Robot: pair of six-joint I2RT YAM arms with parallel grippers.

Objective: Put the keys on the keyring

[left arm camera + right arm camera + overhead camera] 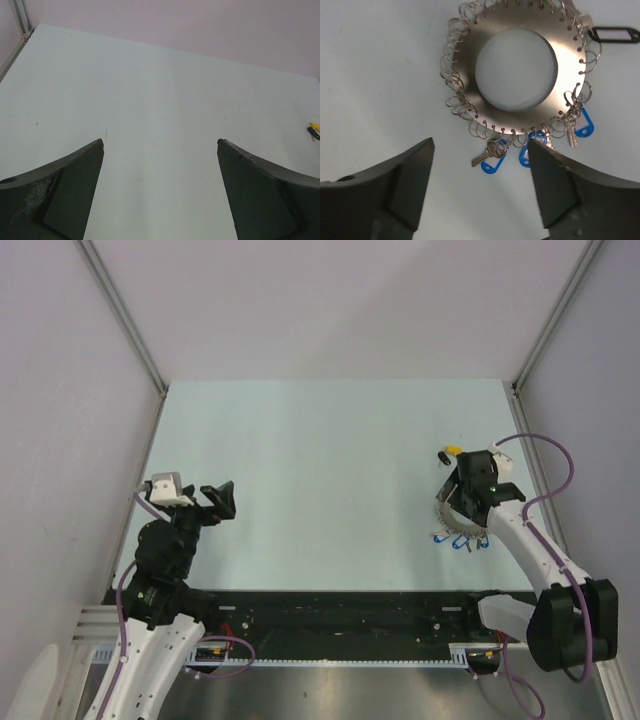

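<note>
The keyring (515, 121) is a flat metal disc with a round hole, its rim strung with small wire rings. It lies on the table under my right gripper (480, 142), whose jaws stand open just short of its near rim with nothing between them. Silver keys with blue tags (491, 159) hang from that rim. A loose black-tagged key (615, 35) lies just beyond the ring. In the top view the keyring (447, 524) is partly hidden by the right gripper (458, 502), and the yellow-tagged key (454, 450) and the black one (443, 456) lie behind it. My left gripper (224, 502) hangs open, far to the left.
The pale table top (330, 470) is enclosed by grey walls with metal corner posts (120, 310). The left wrist view shows bare table between the open left gripper (160, 141), with the yellow and black tags (313, 130) small at its right edge.
</note>
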